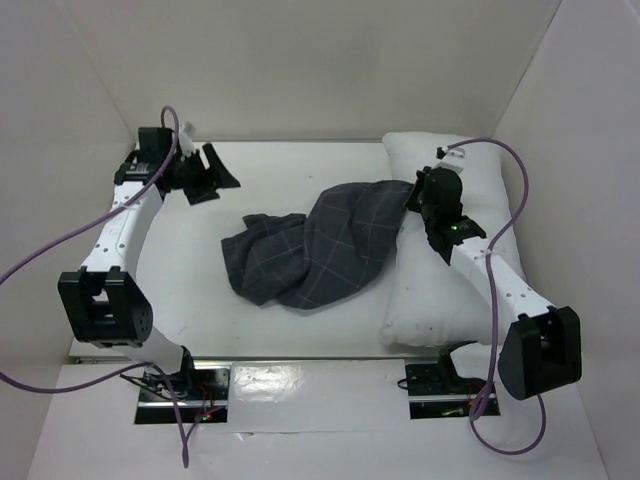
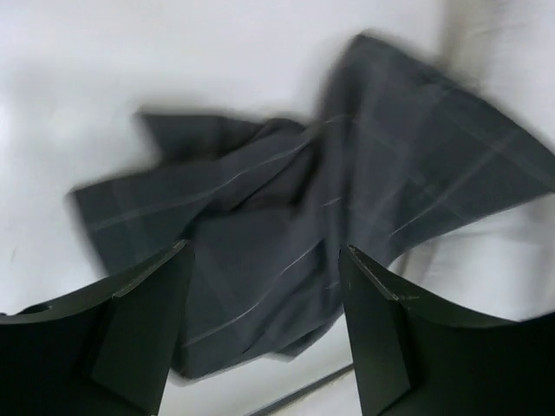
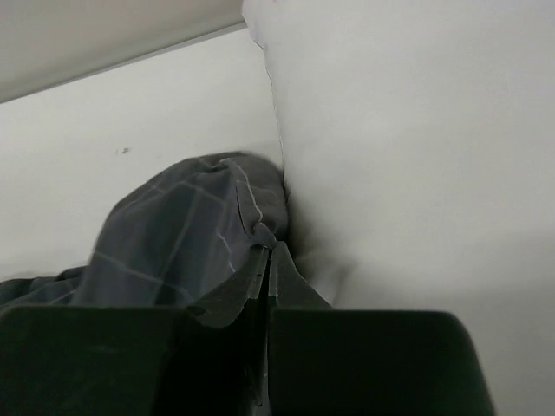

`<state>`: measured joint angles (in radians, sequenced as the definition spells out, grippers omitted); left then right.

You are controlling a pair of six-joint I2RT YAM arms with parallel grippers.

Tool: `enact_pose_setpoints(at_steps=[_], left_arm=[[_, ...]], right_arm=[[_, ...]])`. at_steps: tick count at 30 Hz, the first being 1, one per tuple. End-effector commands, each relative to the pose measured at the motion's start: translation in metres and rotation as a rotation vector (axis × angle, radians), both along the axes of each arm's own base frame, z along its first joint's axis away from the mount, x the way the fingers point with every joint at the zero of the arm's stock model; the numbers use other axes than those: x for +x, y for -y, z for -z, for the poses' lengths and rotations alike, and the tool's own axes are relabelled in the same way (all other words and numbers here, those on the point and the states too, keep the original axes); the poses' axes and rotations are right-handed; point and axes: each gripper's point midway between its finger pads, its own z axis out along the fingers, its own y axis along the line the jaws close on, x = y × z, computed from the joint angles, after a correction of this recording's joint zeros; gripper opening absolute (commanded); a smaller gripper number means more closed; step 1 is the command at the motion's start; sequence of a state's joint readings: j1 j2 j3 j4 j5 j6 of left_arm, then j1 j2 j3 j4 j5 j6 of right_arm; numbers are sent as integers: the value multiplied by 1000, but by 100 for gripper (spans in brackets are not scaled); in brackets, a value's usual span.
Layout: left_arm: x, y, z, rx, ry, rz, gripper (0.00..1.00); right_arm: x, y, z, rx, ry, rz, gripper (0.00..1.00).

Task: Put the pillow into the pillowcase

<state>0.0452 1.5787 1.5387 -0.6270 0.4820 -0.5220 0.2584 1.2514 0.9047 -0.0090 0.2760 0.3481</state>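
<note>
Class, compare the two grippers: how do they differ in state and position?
The left gripper is open and empty; the right gripper is shut, pinching the pillowcase. The left is clear of the cloth; the right sits beside the pillow. Both are black two-finger grippers.

White smooth flat table, walled by pale panels at 9, 12 and 3 o'clock. Large plump white rectangular fabric pillow lies at 3 o'clock side, long axis running 12 to 6. Dark charcoal-grey, light-gridded limp cloth pillowcase crumpled at centre, spreading toward 8 o'clock; its 2 o'clock corner overlaps pillow's left edge.
</note>
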Motion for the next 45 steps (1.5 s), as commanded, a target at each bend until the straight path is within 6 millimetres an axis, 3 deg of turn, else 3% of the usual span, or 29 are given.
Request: enact_pose_setpoints(at_steps=[1,2,3,6,7,9,10,14,16,22,26,29,31,33,36,37,39,40,43,44,45], left_arm=[[-39,-27,29,103,-98,-153,80],[-47,-35,45,118,-142,-198,80],[-66,-38,80,131,-234,-215,80],[-86,-52,109,198,-291,-288,87],[-97,-47,127,189,-330,-253,88],[-98,-34,140,129,-327,-203,89],[-109,-25,161,98,-373,-184,91],[-113,3,196,41,-412,-103,87],[-118,15,203,44,-443,-72,82],[-127,30,222,17,-510,-102,78],[-130,39,236,6,-546,-85,63],[-136,50,239,-10,-577,-65,31],[-135,50,237,-10,-577,-65,0],[-130,49,216,-18,-546,-57,0],[-94,37,149,13,-376,-87,0],[-80,32,91,12,-251,-99,0],[-69,19,27,33,-105,-147,0],[-58,7,-36,50,43,-196,0],[-75,-16,-113,79,176,-259,0],[-85,-25,-162,64,287,-290,0],[-95,-32,-177,80,314,-309,0]], right_arm=[[6,-7,-49,57,108,-33,0],[7,-7,-53,59,117,-33,0],[7,-7,-55,50,115,-35,0],[8,-9,-65,48,129,-50,0],[7,-11,-65,43,128,-65,0],[8,-10,-68,47,127,-71,0],[7,-13,-68,51,126,-86,0],[8,-15,-66,61,117,-93,0],[8,-15,-68,60,113,-93,0],[6,-13,-67,66,112,-82,0],[5,-11,-64,61,103,-71,0],[4,-9,-70,60,113,-61,0],[5,-6,-75,70,122,-50,0],[6,-6,-84,73,135,-50,0],[9,-10,-103,74,161,-74,0],[9,-10,-111,77,177,-74,0],[9,-13,-133,79,217,-95,0],[9,-13,-140,68,231,-99,0],[-3,-9,-158,65,265,-101,0],[-10,-7,-174,63,302,-103,0],[-14,-1,-177,61,309,-85,0]])
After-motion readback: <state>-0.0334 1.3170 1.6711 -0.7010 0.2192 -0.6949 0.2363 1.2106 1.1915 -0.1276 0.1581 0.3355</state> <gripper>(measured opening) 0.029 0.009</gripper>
